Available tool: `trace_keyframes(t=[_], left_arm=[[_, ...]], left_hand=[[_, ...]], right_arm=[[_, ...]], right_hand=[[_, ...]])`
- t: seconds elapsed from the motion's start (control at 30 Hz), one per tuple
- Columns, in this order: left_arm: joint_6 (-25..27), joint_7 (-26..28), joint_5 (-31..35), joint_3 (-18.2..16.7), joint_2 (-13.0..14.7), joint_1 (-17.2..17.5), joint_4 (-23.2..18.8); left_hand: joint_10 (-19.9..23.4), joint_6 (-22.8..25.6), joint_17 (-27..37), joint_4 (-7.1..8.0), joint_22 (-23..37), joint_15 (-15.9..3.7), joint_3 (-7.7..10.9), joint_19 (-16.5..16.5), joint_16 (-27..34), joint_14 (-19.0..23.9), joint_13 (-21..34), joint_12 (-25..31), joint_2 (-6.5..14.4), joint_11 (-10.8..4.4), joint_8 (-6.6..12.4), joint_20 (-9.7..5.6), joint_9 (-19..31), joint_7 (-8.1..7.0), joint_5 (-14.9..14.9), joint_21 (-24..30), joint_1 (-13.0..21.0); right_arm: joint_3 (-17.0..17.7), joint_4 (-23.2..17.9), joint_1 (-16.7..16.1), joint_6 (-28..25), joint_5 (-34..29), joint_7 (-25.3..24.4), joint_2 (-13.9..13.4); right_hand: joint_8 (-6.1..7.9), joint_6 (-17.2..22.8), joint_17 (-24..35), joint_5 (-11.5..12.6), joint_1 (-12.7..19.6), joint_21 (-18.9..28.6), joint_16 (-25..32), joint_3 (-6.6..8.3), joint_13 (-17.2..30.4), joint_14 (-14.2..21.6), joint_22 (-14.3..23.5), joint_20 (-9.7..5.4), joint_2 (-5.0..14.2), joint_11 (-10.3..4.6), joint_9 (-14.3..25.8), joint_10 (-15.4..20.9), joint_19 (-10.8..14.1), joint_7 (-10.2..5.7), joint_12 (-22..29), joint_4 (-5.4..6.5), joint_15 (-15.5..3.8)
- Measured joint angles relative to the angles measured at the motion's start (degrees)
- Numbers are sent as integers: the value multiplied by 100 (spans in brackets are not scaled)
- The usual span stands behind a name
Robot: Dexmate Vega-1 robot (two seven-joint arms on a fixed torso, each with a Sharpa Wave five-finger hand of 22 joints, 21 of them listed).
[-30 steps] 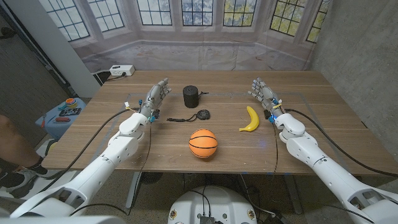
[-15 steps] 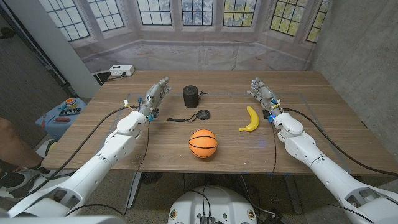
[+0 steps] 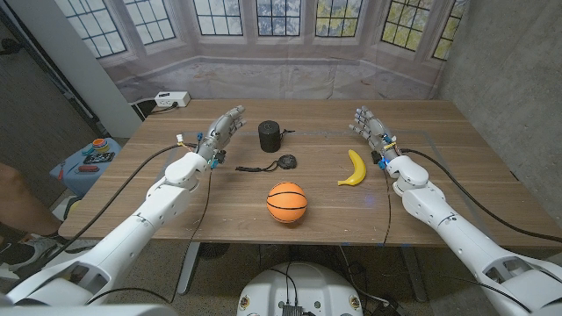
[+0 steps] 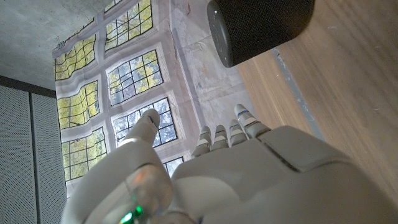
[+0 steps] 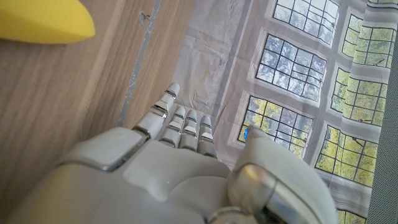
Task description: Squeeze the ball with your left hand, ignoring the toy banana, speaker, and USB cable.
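An orange ball with black seams sits on the wooden table near its front edge, about midway between my arms. My left hand hovers at the back left, fingers extended and apart, holding nothing, well behind and left of the ball. The left hand is seen from behind in its wrist view, close to the black speaker. At the back right, my right hand is open and empty, just behind the toy banana. Its palm fills the lower part of the right wrist view.
The black cylindrical speaker stands behind the ball, right of my left hand. A coiled black USB cable lies between speaker and ball. The banana's tip is near my right hand. A white power strip sits at the far left corner.
My left hand has edged slightly farther back and up. The ball, banana, speaker, cable and right hand have stayed where they were.
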Motion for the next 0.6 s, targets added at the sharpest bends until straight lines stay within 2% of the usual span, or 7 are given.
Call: trace_keyframes(t=[0.43,0.6], left_arm=[[135,-40,119,21,232,44,-337],[168,-172,185,42,338,47,-419]], left_hand=[[24,31,0,-175,0,42,46,31,0,42,0,0,-39,-25,41,31,-1,31,45,-84,184],[32,31,0,-198,0,42,56,31,0,42,0,0,-61,-33,41,31,-1,31,89,-127,225]], right_arm=[[21,96,61,56,-1,41,0],[22,122,80,80,-8,49,4]], right_hand=[[0,0,-27,0,0,0,0,0,1,0,0,0,0,0,-1,0,0,0,0,0,0],[0,0,-27,0,0,0,0,24,1,0,0,0,0,0,-1,0,0,0,0,-24,0]])
